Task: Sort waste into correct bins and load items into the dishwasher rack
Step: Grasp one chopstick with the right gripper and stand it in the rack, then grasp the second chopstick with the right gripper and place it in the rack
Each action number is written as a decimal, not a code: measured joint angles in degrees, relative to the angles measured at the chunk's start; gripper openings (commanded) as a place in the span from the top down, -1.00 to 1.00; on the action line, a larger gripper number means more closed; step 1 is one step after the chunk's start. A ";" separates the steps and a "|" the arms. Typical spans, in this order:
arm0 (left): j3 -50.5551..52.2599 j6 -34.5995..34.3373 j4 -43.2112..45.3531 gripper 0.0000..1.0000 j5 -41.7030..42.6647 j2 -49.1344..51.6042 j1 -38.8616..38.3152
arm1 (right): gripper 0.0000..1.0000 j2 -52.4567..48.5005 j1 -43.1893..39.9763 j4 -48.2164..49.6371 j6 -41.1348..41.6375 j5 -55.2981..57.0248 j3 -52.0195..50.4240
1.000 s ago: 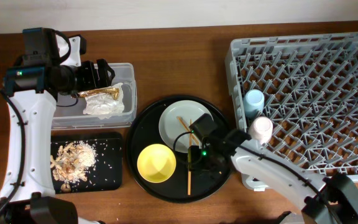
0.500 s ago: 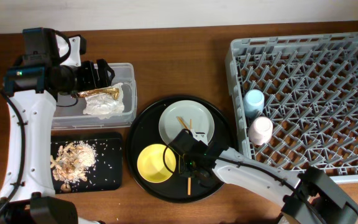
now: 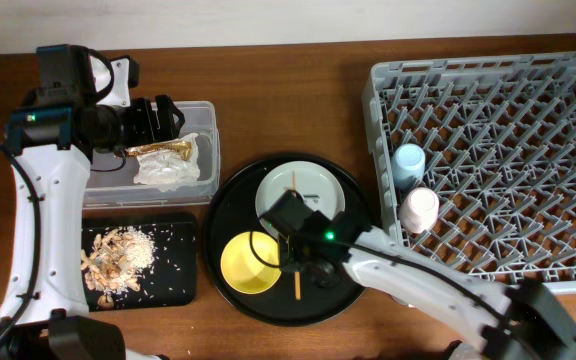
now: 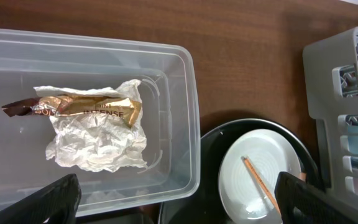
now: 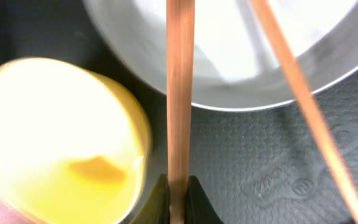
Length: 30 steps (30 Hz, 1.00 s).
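Note:
My right gripper (image 3: pixel 301 248) (image 5: pixel 179 190) is shut on a wooden chopstick (image 3: pixel 297 282) (image 5: pixel 180 93) over the round black tray, between the yellow bowl (image 3: pixel 249 263) (image 5: pixel 55 143) and the pale plate (image 3: pixel 308 192) (image 5: pixel 229 50). The second chopstick (image 5: pixel 297 93) lies slanted across the plate's rim. My left gripper (image 3: pixel 154 120) (image 4: pixel 179 208) is open above the clear tub (image 3: pixel 204 150) (image 4: pixel 185 124), which holds the white napkin (image 3: pixel 168 168) (image 4: pixel 98 140) and gold wrapper (image 3: pixel 163 149) (image 4: pixel 89 107). Food scraps (image 3: pixel 118 255) lie in the shallow black tray (image 3: pixel 173 270). The blue cup (image 3: pixel 407 160) and pink cup (image 3: pixel 420 207) sit in the grey rack (image 3: pixel 508 150).
The round black tray (image 3: pixel 226 200) carries the bowl and plate in the middle of the wooden table. The rack's left wall stands close to the tray's right edge. The rack's corner (image 4: pixel 347 74) and the plate (image 4: pixel 260 180) show in the left wrist view.
My right gripper has moved left over the round tray toward the bowl, and the chopstick has shifted left with it. The left arm has not moved.

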State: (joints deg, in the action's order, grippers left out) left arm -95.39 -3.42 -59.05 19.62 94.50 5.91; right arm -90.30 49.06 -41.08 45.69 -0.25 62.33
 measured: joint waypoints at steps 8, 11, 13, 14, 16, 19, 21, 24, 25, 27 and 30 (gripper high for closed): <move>0.02 0.00 -0.02 -0.98 -0.15 0.00 0.00 | 0.92 8.57 -35.76 -14.97 -41.92 19.32 9.27; 0.02 0.00 0.00 -0.98 -0.15 0.00 0.00 | 0.92 4.85 -48.87 -9.40 -50.58 13.51 9.42; 0.02 0.00 -0.02 -0.98 -0.17 0.00 0.00 | 0.92 -0.11 -55.25 -6.10 -53.70 10.29 9.49; 0.02 0.00 -0.04 -0.98 -0.15 0.00 0.00 | 0.92 -1.44 -56.48 -5.27 -54.40 9.22 9.49; 0.04 0.00 0.00 -0.98 -0.15 0.00 0.00 | 0.92 -3.67 -58.14 -4.24 -55.45 5.49 9.49; 0.02 0.00 0.00 -0.98 -0.17 0.00 0.00 | 0.63 -3.74 -58.21 -3.65 -57.05 0.74 9.49; 0.02 0.00 0.00 -0.98 -0.17 0.00 0.00 | -0.09 -3.74 -58.21 -3.61 -57.59 -0.02 9.49; 0.02 0.00 0.00 -0.99 -0.17 0.00 0.00 | -0.12 -3.74 -58.21 -3.61 -57.66 -0.35 9.49; 0.02 0.00 0.00 -0.99 -0.17 0.00 0.00 | -0.12 -3.74 -58.21 -3.61 -57.66 -0.33 9.49; 0.04 0.00 -0.04 -0.98 -0.15 0.00 0.00 | -0.07 -3.96 -58.25 -10.43 -57.66 -5.11 11.61; 0.04 0.00 0.00 -0.98 -0.15 0.00 0.00 | -0.08 -2.82 -56.61 -26.05 -55.49 -22.93 22.25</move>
State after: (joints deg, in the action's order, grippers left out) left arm -95.35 -3.42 -59.05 19.46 94.50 5.91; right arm -93.12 -7.55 -67.13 -9.80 -23.18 84.58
